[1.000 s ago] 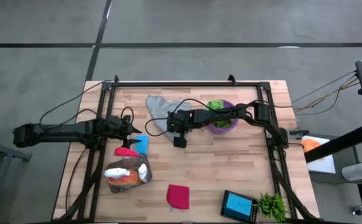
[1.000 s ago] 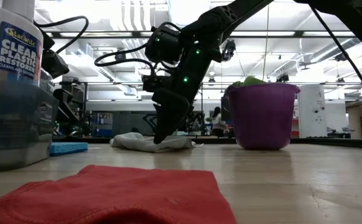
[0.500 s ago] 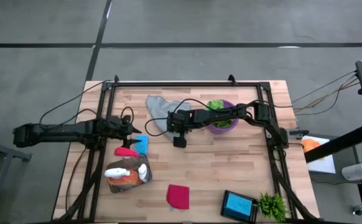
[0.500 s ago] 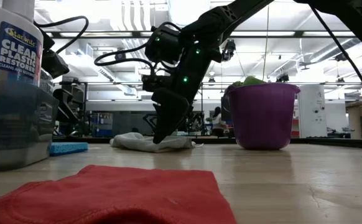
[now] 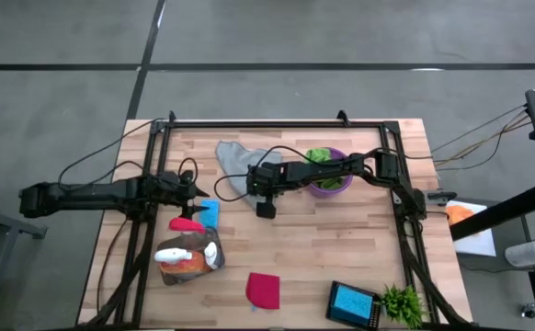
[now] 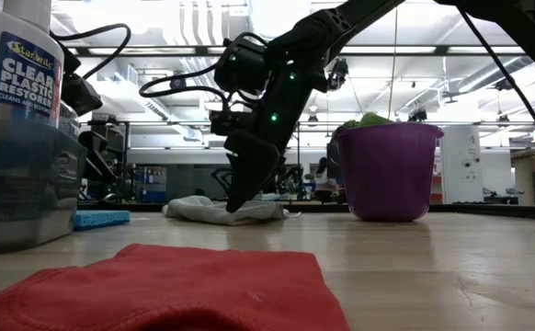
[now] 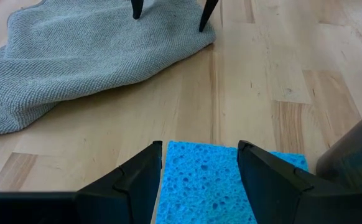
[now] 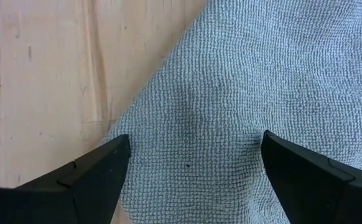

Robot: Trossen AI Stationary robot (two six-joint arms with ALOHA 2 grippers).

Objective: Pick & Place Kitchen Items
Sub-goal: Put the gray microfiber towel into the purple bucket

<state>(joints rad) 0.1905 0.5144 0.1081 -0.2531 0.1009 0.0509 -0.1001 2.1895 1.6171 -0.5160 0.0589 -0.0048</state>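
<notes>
A grey cloth lies spread flat on the table at the far middle. My right gripper stands over the cloth's near edge, open wide and slanting down, also seen in the low view. A small blue sponge lies flat near the left side. My left gripper hovers open just above the sponge's far edge, one finger toward each side, touching nothing. A purple bowl holds a green cloth. A red cloth lies toward the near edge. My right gripper's two open fingertips come down on the grey cloth close to its near edge, slanting from above and the table's right. Nothing is pinched between them. The cloth lies flat and slack on the table.
A clear bin with an orange and a clear spray bottle stands at the near left, a magenta spray head at its far side. A black tray with a blue sponge and a small green plant sit at the near right.
</notes>
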